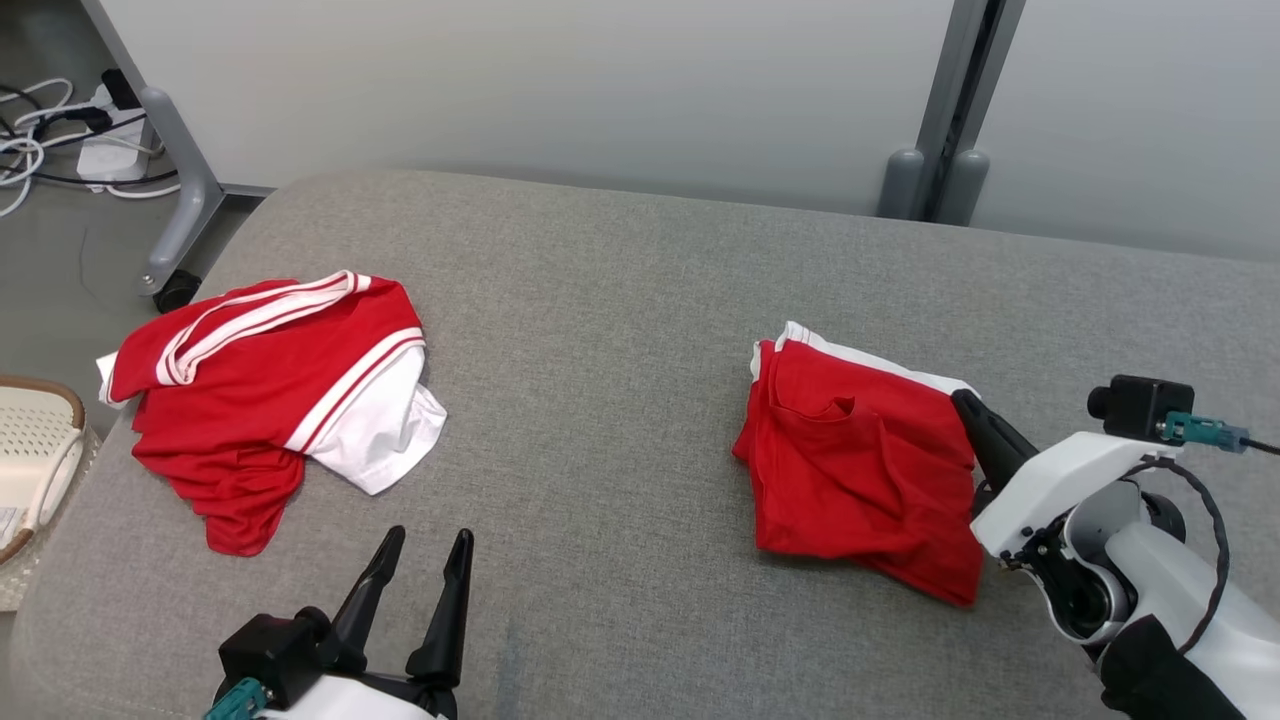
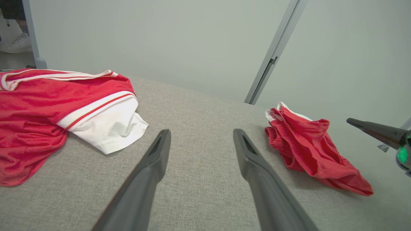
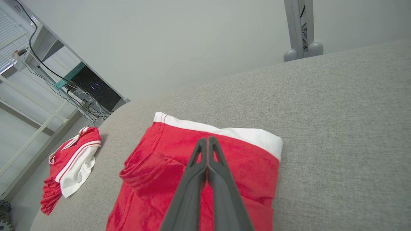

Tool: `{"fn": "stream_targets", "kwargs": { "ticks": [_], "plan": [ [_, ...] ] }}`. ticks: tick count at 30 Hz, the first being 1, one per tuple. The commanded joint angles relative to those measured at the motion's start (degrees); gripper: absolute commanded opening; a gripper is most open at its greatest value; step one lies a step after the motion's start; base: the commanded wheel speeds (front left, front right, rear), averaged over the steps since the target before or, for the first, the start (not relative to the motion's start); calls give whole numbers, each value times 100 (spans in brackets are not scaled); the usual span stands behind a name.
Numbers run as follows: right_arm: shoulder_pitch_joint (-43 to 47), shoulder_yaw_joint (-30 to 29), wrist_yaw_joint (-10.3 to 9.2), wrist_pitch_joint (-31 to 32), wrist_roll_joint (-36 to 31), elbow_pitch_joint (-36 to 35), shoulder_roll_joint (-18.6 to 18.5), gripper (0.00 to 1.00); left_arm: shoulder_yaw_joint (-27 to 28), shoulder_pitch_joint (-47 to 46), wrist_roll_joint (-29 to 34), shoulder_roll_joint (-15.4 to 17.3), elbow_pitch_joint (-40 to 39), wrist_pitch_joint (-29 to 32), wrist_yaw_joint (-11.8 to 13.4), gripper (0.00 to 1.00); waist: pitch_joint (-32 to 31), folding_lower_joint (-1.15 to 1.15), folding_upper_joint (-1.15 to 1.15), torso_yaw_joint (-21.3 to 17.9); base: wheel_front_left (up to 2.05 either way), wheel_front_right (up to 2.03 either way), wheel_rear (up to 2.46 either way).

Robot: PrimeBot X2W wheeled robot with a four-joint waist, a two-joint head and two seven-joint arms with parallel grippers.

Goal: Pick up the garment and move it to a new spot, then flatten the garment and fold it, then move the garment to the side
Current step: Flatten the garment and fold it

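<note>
Folded red fabric garment with white band [image 1: 860, 470] is lying right of centre on the grey fabric-covered table [image 1: 620, 300], the right gripper [image 1: 968, 405], fingers pressed together, is hovering at its right edge, likely to nudge it aside, while the left gripper [image 1: 428, 540] is idling, spread, near a crumpled red-and-white garment [image 1: 270, 390].

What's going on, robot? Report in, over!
Left gripper open, empty. Right gripper shut, pointing over folded red garment. Crumpled red-white garment lies apart, far left.

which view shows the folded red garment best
Head view: the folded garment shows almost whole from above, right gripper at its edge. Right wrist view is closer but crops it, shut fingers across it; left wrist view sees it low, side-on.
</note>
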Motion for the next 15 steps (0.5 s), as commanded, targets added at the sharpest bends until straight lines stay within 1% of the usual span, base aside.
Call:
{"fn": "stream_targets", "kwargs": {
  "ticks": [1, 5, 10, 13, 15],
  "plan": [
    [-85, 16, 3, 99, 8, 91, -11, 0, 2, -111, -60, 42, 13, -10, -9, 100, 59, 0, 0, 46, 0, 0, 0],
    [-272, 17, 3, 456, 128, 397, 37, 0, -14, -205, -98, 63, 46, -10, -9, 100, 163, 0, 0, 131, 0, 0, 0],
    [-410, 47, 2, 1046, 409, 778, 127, 0, -22, -261, -140, 46, 102, -10, -9, 100, 184, 0, 0, 248, 0, 0, 0],
    [-479, -54, 3, 1463, 733, 980, 249, 0, -18, -296, -143, 21, 111, -10, -9, 100, 170, 0, 0, 317, 0, 0, 0],
    [-525, -90, 3, 1766, 897, 1079, 237, 0, -19, -301, -140, 12, 126, -10, -9, 100, 167, 0, 0, 363, 0, 0, 0]
  ]
}}
